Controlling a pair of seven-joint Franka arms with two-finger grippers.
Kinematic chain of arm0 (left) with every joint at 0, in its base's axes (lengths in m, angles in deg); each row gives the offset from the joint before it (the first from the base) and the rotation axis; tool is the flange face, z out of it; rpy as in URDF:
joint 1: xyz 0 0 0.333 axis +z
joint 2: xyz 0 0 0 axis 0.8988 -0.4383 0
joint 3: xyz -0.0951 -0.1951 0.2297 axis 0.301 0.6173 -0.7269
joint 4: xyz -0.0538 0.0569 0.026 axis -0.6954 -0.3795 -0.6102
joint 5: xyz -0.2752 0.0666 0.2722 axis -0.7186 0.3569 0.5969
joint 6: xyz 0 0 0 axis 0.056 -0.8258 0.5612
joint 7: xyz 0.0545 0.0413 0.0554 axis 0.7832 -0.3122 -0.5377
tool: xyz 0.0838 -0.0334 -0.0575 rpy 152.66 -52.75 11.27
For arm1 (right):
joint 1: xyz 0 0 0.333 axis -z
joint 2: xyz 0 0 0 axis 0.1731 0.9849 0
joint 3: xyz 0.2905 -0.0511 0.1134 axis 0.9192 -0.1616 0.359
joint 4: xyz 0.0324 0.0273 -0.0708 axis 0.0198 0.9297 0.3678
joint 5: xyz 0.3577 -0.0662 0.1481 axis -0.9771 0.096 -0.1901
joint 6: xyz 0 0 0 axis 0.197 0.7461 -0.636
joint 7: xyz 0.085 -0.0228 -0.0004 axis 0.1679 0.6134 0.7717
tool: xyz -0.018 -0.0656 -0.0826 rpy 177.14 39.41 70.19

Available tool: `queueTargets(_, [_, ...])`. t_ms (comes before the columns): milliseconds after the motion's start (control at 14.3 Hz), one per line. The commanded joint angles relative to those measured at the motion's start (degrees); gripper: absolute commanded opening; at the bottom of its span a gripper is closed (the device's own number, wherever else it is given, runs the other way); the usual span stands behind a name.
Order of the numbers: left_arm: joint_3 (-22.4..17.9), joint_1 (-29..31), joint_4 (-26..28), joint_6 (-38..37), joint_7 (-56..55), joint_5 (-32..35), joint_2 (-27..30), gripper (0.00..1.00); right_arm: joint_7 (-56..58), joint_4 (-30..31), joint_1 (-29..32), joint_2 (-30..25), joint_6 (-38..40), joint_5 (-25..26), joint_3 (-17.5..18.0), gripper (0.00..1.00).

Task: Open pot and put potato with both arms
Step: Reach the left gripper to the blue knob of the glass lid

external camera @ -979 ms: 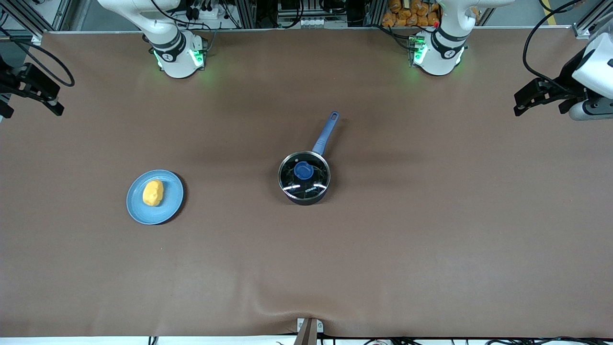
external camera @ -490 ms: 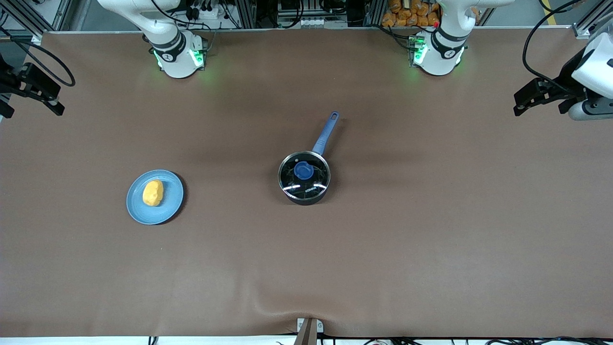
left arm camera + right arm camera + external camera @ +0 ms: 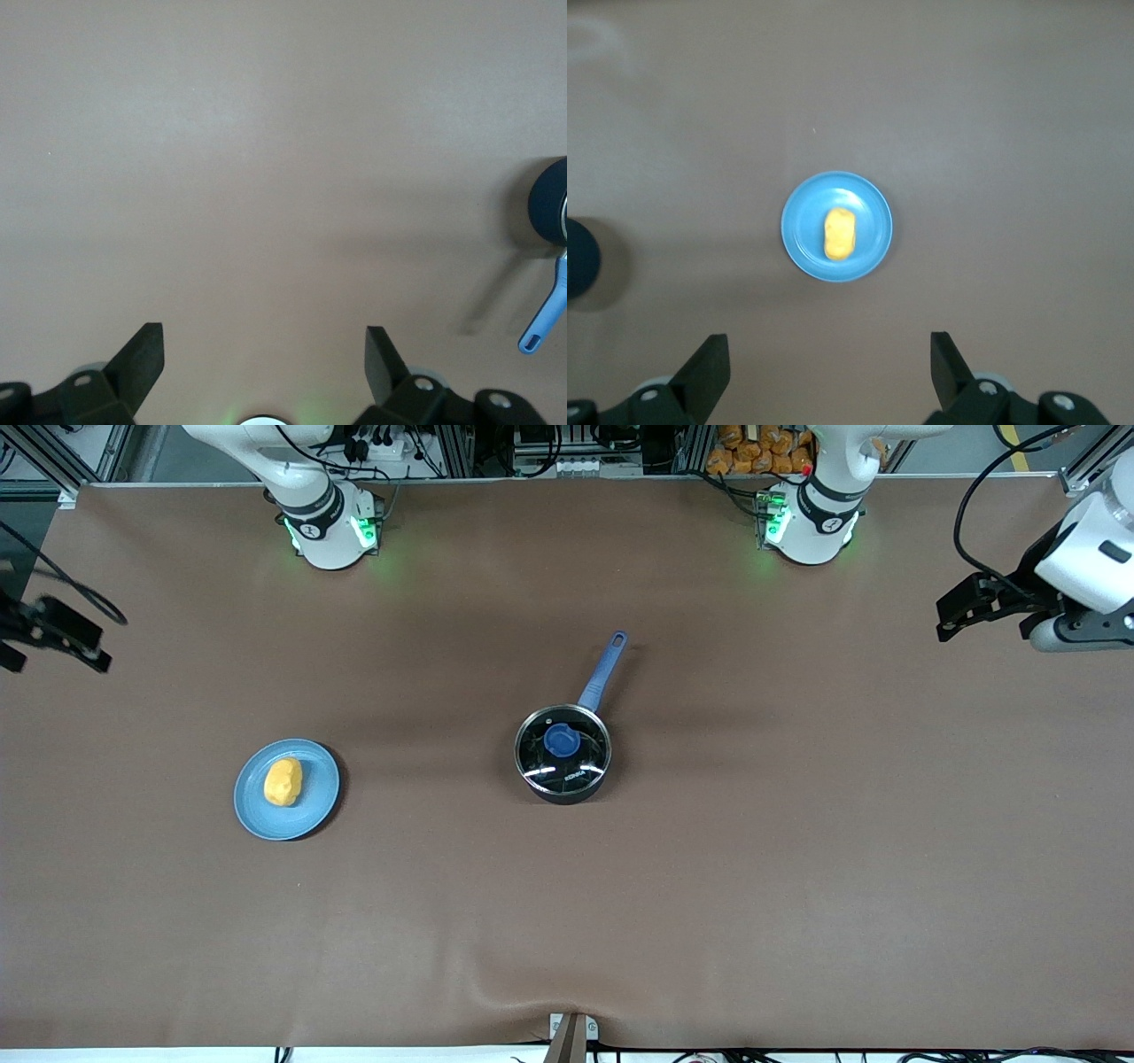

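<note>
Pot (image 3: 563,755) sits mid-table, lid (image 3: 563,751) on, blue knob (image 3: 562,740) centred on the glass. White lettering on the lid's rim on the side nearer the front camera; looks like "KONKA" but I can't read it for sure. Handle (image 3: 602,672) points away from the front camera, angled slightly toward the left arm's end.

Potato (image 3: 283,782) lies on the plate (image 3: 314,808), well apart from the pot, toward the right arm's end of the table. From the right wrist I see the potato (image 3: 839,235) lengthwise in the middle of the plate (image 3: 802,232).

Right gripper (image 3: 55,633) is up in the air at the table's edge at its own end, jaws wide apart, nothing in them; both fingers (image 3: 709,367) show in the wrist view with bare table between.

Left gripper (image 3: 961,611) hangs over its end of the table, well apart from the pot. Jaws spread too, empty; fingers (image 3: 144,358) frame bare tabletop, with the pot's edge (image 3: 549,200) and handle tip (image 3: 542,320) at the side of that view.

Table (image 3: 797,850) is covered in plain brown, a wrinkle at the edge nearest the front camera. Both bases lit green. No other legible text.
</note>
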Motion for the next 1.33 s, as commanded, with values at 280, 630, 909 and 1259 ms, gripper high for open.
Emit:
queueTargets(280, [0.46, -4.99, -1.57, 2.43, -5.15, -4.05, -5.48, 1.0, 0.73, 3.04, 1.17, -0.09, 1.57, 0.81, 0.68, 1.0])
queueTargets(630, [0.46, -8.94, -1.57, 7.7, -10.78, -4.23, -10.32, 1.0, 0.73, 3.13, 1.87, -0.09, 1.22, 0.72, 0.68, 1.0])
queueTargets(909, [0.38, -16.67, -1.66, 14.73, -23.77, -3.88, -16.02, 1.0, 0.73, 3.13, 1.87, -0.09, 1.13, 0.72, 0.68, 1.0])
queueTargets(1259, [0.11, -25.02, -12.01, 17.29, -39.68, -3.53, -27.44, 1.0, 0.73, 3.22, 1.96, 0.0, 1.04, 0.72, 0.68, 1.0])
